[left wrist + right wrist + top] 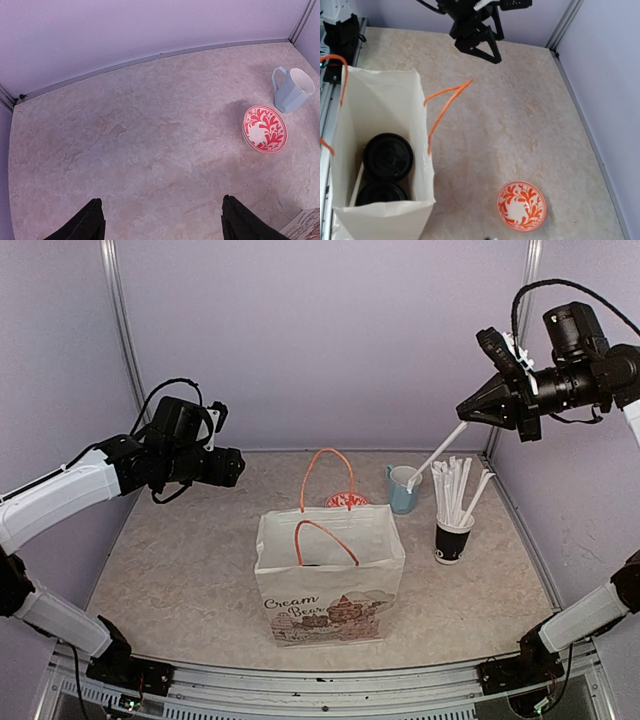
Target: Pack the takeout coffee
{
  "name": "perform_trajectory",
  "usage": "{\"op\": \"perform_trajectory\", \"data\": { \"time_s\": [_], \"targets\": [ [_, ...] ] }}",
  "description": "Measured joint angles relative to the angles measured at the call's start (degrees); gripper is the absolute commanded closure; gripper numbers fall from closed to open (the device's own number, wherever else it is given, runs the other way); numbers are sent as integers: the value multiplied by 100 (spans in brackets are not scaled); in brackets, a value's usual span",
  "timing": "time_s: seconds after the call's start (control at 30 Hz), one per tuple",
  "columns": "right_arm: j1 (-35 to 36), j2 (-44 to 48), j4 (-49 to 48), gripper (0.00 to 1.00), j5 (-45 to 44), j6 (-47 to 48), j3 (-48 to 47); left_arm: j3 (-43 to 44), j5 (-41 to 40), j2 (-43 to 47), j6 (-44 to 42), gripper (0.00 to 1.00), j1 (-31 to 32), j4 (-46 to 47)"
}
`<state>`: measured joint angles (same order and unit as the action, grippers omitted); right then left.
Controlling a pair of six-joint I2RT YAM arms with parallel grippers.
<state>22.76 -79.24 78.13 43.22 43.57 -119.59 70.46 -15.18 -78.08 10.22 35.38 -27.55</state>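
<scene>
As my right hand (463, 412) pinches a white straw (436, 454), left hand (162, 212) released, black-lidded white paper cups (387, 156) sit bagged. Likely light, crushable: grasp below lids.

A robotics lab test cell: plain lavender wall panels (320, 340) in aluminium corner posts (118, 330) box in a marble-patterned tabletop (170, 580), with two white-and-black robot arms (70, 490) bolted to a metal rail (330, 680) at its near edge.

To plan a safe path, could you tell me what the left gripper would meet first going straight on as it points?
Probably the bare table, short of the back wall; the left gripper points past the side of the red-patterned bowl. Depth is hard to judge.
</scene>
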Motion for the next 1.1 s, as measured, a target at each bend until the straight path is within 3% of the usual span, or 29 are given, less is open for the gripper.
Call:
{"op": "perform_trajectory", "data": {
  "time_s": [0.37,0.57,0.8,1.1],
  "targets": [
    [0,-28,9,100,564,-26,-328,2,-2,-20,-7,21,0,-13],
    [0,13,-66,100,1823,-400,-898,4,-7,-20,-7,22,-59,-98],
    [7,0,-223,100,3014,-905,-887,4,-28,-20,17,21,-94,-168],
    [761,-509,-442,100,3023,-979,-426,4,-50,127,48,21,-94,-214]
  ]
}}
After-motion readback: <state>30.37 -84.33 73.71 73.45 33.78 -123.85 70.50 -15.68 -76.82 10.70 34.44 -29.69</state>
